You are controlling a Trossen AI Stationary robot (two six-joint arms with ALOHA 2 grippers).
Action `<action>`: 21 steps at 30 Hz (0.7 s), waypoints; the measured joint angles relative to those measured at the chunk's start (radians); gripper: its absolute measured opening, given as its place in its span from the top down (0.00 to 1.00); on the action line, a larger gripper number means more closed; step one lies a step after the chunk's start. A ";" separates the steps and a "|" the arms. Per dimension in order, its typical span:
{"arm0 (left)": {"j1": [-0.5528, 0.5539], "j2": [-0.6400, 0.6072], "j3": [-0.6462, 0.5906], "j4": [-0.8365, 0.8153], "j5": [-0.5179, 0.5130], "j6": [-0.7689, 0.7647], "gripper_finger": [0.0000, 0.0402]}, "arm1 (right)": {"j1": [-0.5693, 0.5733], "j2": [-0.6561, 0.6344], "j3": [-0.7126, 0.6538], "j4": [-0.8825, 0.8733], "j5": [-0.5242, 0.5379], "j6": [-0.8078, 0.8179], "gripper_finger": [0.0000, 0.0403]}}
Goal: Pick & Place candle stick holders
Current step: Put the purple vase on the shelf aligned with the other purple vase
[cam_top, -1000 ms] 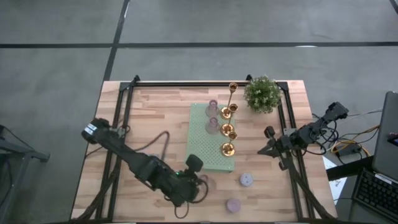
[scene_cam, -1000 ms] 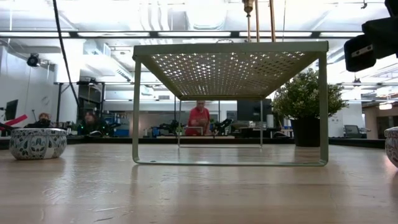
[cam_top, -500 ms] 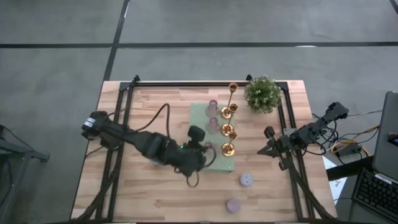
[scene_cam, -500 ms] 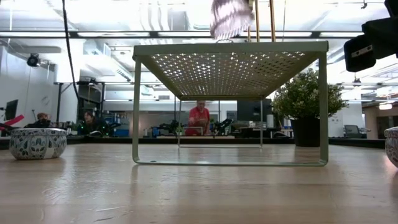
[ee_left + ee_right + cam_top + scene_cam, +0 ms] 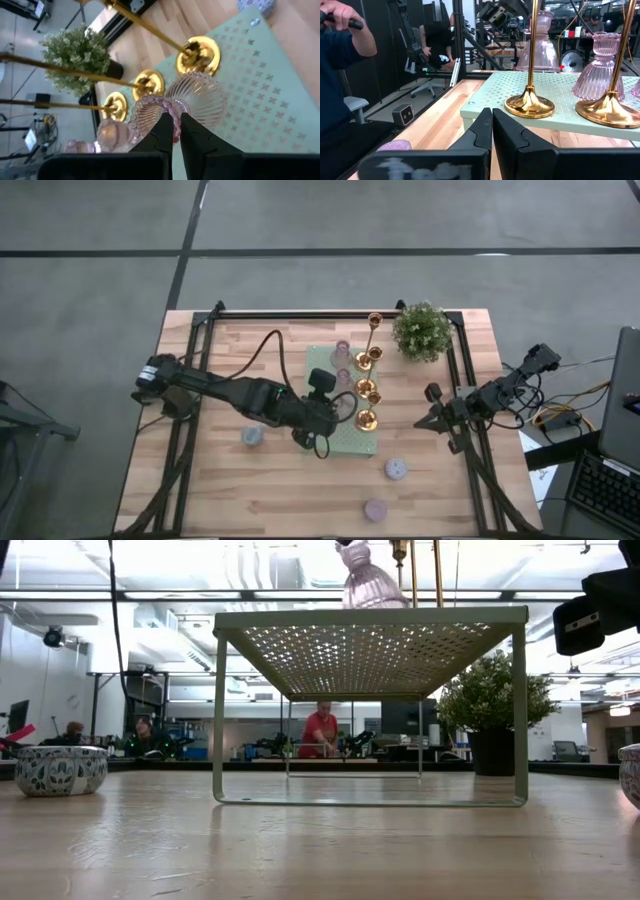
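High view is looking straight down, taking in the whole table from far. Low view is sitting at tabletop height, facing level under the mat into the room. Both wrist views are looking close past their own fingers, sharing the mat and gold holders at 12 o'clock.
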 joint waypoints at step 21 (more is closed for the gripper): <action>0.017 0.001 -0.084 0.057 0.006 0.028 0.92 | 0.000 0.000 0.000 0.000 0.000 -0.003 0.98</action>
